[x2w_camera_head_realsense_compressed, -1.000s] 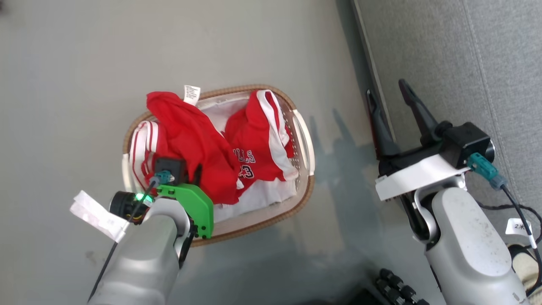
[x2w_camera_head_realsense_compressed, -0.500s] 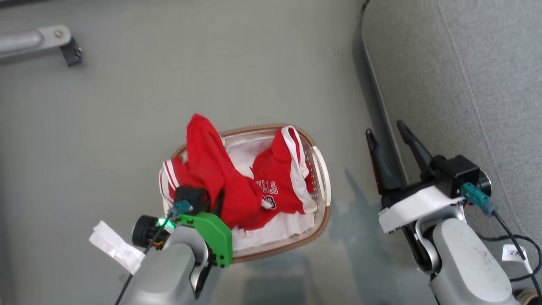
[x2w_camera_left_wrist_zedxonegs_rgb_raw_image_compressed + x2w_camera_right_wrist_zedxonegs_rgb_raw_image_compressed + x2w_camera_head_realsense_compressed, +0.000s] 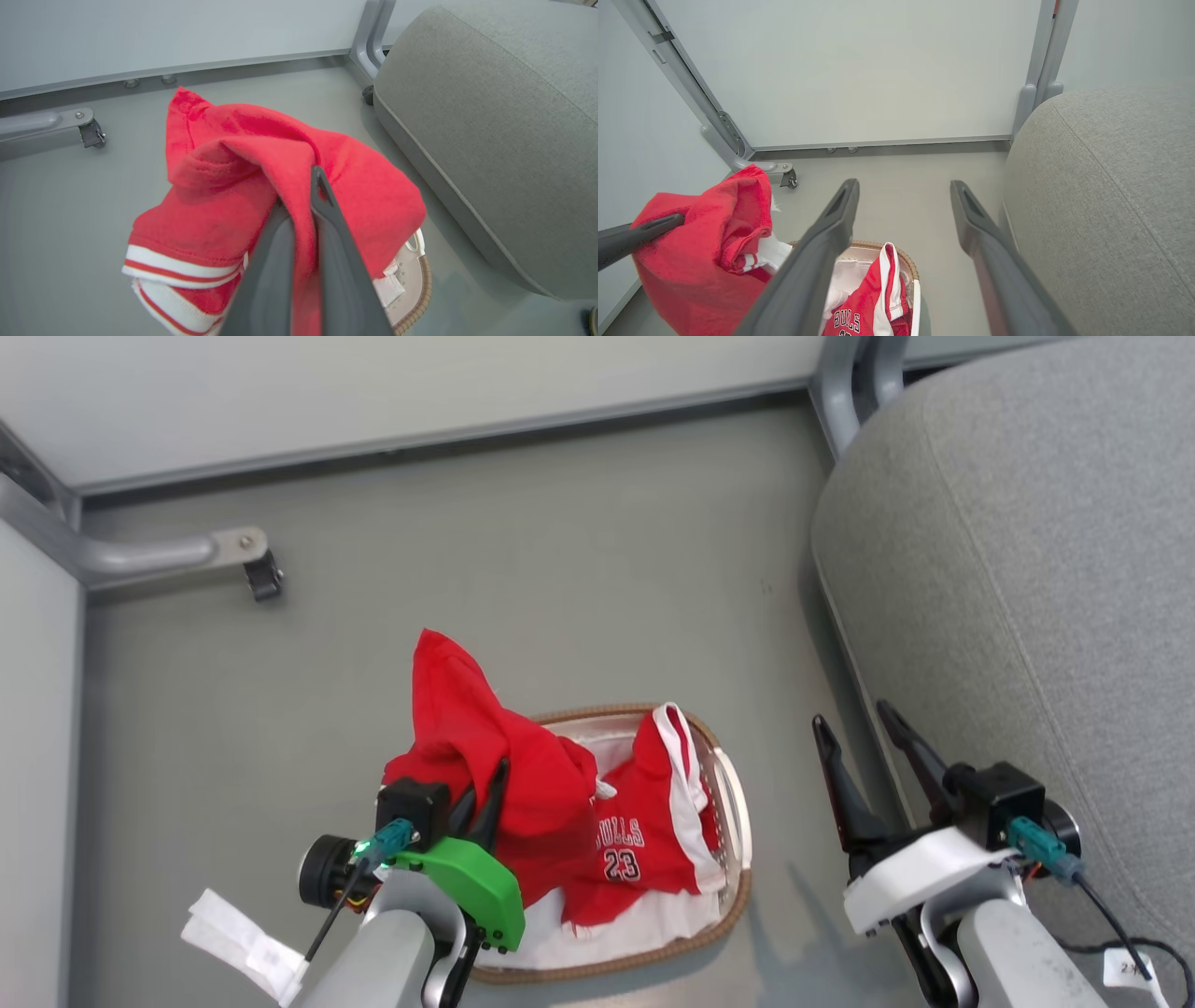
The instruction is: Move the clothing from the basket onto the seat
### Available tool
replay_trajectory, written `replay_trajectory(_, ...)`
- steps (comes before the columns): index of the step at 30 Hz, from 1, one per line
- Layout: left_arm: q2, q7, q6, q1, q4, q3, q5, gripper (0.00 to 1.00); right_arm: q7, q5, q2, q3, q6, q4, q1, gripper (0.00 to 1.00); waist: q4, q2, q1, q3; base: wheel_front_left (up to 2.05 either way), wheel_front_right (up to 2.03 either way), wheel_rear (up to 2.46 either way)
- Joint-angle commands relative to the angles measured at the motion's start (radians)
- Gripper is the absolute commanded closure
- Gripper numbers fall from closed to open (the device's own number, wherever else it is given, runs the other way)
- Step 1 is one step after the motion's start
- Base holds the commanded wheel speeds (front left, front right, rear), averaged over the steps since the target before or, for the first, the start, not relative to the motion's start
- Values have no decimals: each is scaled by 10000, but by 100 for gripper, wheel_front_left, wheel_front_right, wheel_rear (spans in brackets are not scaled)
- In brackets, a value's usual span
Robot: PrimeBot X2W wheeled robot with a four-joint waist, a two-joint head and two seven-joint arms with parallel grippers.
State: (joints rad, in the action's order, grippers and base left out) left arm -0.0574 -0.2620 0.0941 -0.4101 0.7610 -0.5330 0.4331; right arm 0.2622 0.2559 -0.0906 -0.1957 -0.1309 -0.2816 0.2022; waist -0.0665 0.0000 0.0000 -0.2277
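Red top point(image 3: 467, 737) is up out of the basket point(image 3: 738, 896) now. A second ago it lay draped across the pile; now it hangs bunched from the left pincer point(image 3: 490, 793), most of the cloth above the rim and its lower folds still trailing into the basket. The head camera has also tilted up, so the frame shift is not the basket moving. In the left wrist view the left pincer point(image 3: 301, 196) is clamped on a fold of the top point(image 3: 224, 186), fingers nearly together with cloth between them. A white-striped hem point(image 3: 177, 268) dangles underneath; can't tell whether it's a second garment caught along or just lying below. The BULLS 23 jersey point(image 3: 644, 831) stays in the basket on white fabric. The right pincer point(image 3: 851, 714) is the same as before, fingers apart and holding nothing, parked between basket and seat point(image 3: 1027, 569). The seat is just beside the basket, to the robot's right, with a strip of bare floor point(image 3: 560, 569) between them. So the pick looks done for item one and the carry to the seat comes next; at least the jersey is left. Risks: the tail snagging on the rim, or the striped piece dropping off mid-swing.
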Motion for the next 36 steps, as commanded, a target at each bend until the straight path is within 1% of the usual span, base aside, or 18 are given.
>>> replay_trajectory(1, -63, -39, 55, 244, -221, 146, -122, 100, 39, 35, -19, 36, 3, -37, -224, 0, 300, 0, 0, 701, 0, 0, 0)
replay_trajectory(10, -8, -40, 243, 810, -1844, 1018, -816, 100, 31, 10, 30, -16, 3, -170, -818, 0, 535, 0, 0, 1501, 0, 0, 0)
replay_trajectory(16, 27, -42, 325, 930, -2802, 1183, -1039, 100, 31, 54, 72, -99, 3, -246, -1155, 0, 615, 0, 0, 1969, 0, 0, 0)
replay_trajectory(27, 57, -42, 376, 509, -4529, 927, -850, 100, 31, 84, 85, -233, 3, -284, -1496, 0, 654, 0, 0, 2181, 0, 0, 0)
replay_trajectory(33, 56, -42, 379, 361, -4981, 635, -664, 100, 31, 104, 96, -293, 3, -300, -1493, 0, 620, 0, 0, 2097, 0, 0, 0)
replay_trajectory(36, 57, -42, 380, 288, -5127, 518, -576, 100, 31, 214, 85, -481, 3, -292, -1327, 0, 617, 0, 0, 1987, 0, 0, 0)
